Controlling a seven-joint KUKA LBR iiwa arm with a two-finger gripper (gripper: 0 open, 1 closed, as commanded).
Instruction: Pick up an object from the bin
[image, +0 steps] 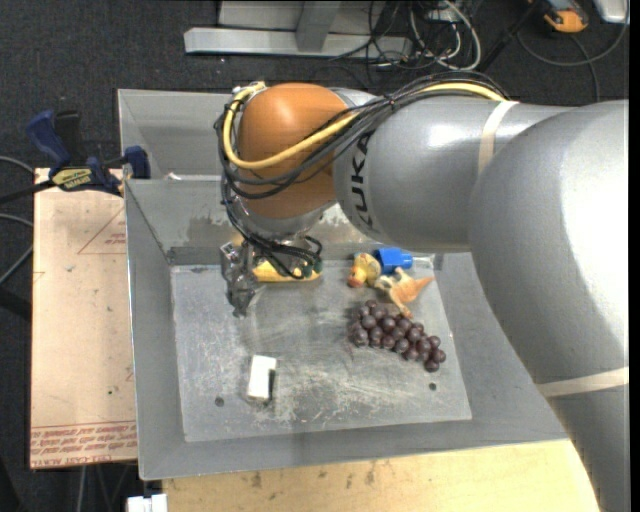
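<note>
Fingers (240, 298) closed, yellow toy (287, 270) just beside, white block (261, 379), purple grapes (395, 335) near

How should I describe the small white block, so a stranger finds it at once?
In the grey metal bin, look at the floor's lower left. A small white block lies there alone. It is the only white, box-shaped thing; the purple grape bunch lies to its right.

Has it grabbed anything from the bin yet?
Nothing looks lifted out yet. The claw hangs low in the bin, back left, beside a yellow object; I cannot tell whether it grips anything. The purple grapes and white block lie apart from it. Grasping and lifting are left.
</note>
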